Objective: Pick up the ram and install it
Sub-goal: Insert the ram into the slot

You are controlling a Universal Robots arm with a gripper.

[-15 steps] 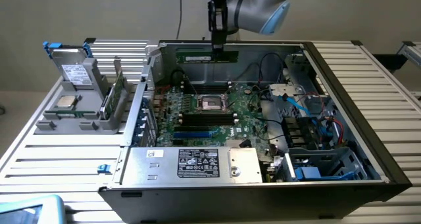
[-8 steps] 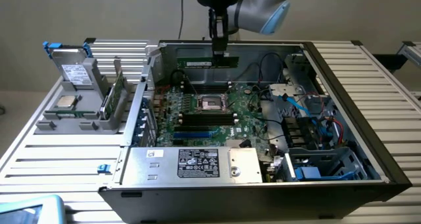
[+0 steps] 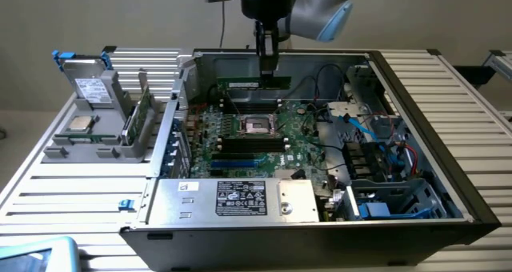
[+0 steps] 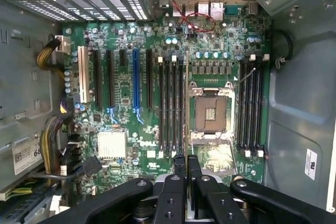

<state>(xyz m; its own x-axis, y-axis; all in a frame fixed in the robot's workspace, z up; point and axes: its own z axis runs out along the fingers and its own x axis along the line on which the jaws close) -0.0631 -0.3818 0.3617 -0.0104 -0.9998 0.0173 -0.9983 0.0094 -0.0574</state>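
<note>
We see the ram (image 3: 238,82) held level and on edge in the air, up by the back wall of the open case (image 3: 424,122). It's above the motherboard (image 3: 300,137), not touching it, so not yet seated. The gripper (image 3: 270,74) is pinched narrow on it, nearer the end on the exterior view's right, and most of the stick pokes out to that view's left. In the wrist view the gripper (image 4: 186,163) has its fingers (image 4: 180,163) nearly together over the board, with the processor socket (image 4: 210,113) and black memory slots (image 4: 173,103) below. The power supply (image 3: 232,199) sits at the case's near end. Outside the case, to the exterior view's left, a grey stand (image 3: 80,147) on the slatted table (image 3: 72,188) carries a drive (image 3: 90,86) with blue handles and a processor chip (image 3: 80,123).
</note>
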